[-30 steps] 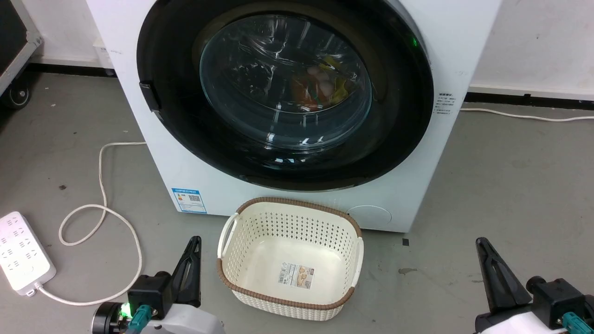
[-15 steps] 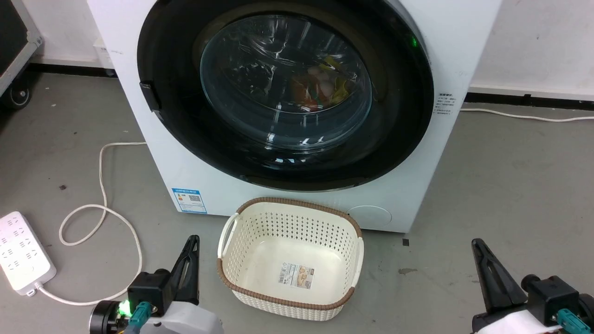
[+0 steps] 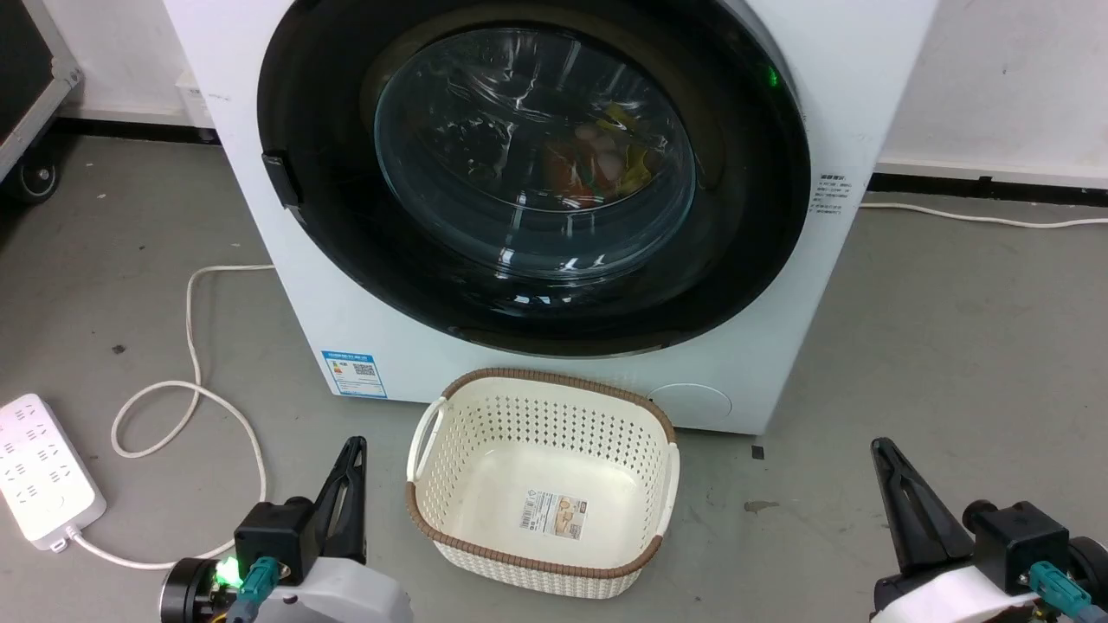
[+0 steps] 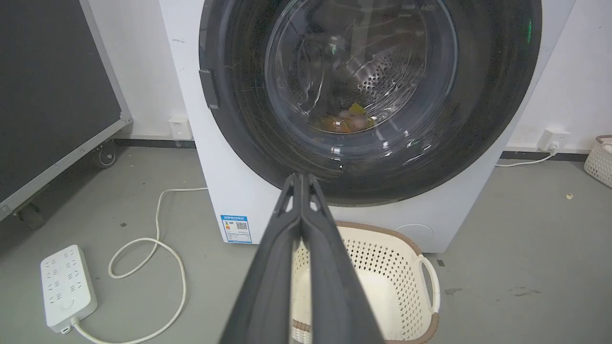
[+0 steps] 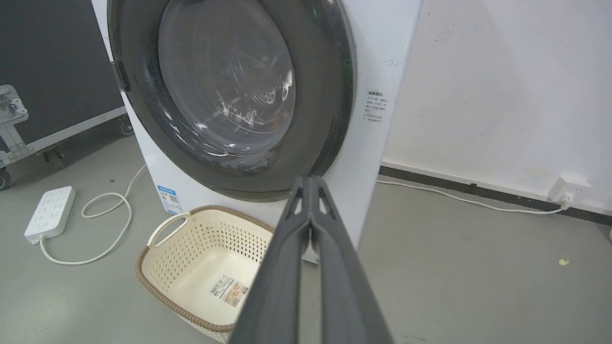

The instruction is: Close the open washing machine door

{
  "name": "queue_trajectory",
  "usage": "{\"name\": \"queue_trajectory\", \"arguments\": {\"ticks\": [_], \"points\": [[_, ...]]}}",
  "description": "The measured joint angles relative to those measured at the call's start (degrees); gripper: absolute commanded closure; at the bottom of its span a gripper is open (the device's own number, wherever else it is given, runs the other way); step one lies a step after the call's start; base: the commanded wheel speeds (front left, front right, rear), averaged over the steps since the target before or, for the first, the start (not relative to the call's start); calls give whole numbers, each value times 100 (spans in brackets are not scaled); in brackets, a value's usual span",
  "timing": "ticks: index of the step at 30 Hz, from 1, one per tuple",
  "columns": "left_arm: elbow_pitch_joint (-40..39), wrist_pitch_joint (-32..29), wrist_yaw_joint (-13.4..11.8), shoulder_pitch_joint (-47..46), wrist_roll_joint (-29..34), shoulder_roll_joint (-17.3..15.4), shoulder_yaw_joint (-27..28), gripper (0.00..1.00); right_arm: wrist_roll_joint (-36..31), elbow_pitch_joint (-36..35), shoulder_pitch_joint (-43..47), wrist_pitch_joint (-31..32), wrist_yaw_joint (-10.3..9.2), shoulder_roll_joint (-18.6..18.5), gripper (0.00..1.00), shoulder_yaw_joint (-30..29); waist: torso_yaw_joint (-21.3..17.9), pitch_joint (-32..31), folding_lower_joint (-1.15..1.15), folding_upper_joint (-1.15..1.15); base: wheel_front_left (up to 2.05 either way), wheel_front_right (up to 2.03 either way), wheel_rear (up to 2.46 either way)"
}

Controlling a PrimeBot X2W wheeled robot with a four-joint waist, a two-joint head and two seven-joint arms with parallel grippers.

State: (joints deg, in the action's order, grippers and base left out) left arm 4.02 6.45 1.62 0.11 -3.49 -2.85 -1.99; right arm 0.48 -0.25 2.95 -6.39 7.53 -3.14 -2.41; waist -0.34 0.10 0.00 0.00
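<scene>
Door: the washing machine door [image 3: 532,156] is seen at twelve o'clock of the head view. Its black rim lies flat against the white machine front [image 3: 779,363], and no gap can be made out on the latch side at nine o'clock. Coloured laundry [image 3: 597,160] is glimpsed behind the glass.
Left gripper: the left gripper [image 3: 353,446] is held low at seven o'clock, its fingers pressed together on nothing, well apart from the door.
Right gripper: the right gripper [image 3: 881,446] is held low at five o'clock, its jaws likewise closed and empty.
Just changed: both grippers have been slid slightly toward nine o'clock.
Meaning for the task: the closing is judged done, and the arms are taken to be retiring to rest. Nothing more is thought to be asked of the door.
Against the earlier frame: the door, the basket [image 3: 541,376] at six o'clock, and the power strip [image 3: 39,472] and cable [image 3: 190,329] at eight o'clock are found where they were. A very slight sideways shift of the whole picture is put down to the camera, not to the things.
</scene>
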Motion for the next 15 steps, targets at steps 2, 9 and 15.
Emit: {"name": "queue_trajectory", "arguments": {"ticks": [2, 9, 15], "points": [[-14, -26, -2, 0, 31, 0, 7, 100, 0, 1, -2, 24, 0, 0, 100, 7, 1, -1, 0, 0, 0, 0, 0], [-71, -98, -20, 0, 48, -1, 36, 100, 0, 2, -12, 85, 0, 0, 100, 40, 6, -2, 0, 0, 0, 0, 0], [-109, -183, -45, 0, 91, -1, 59, 100, -1, 5, -32, 176, 0, 0, 100, 68, 9, -3, 0, 0, 0, 0, 0]]}}
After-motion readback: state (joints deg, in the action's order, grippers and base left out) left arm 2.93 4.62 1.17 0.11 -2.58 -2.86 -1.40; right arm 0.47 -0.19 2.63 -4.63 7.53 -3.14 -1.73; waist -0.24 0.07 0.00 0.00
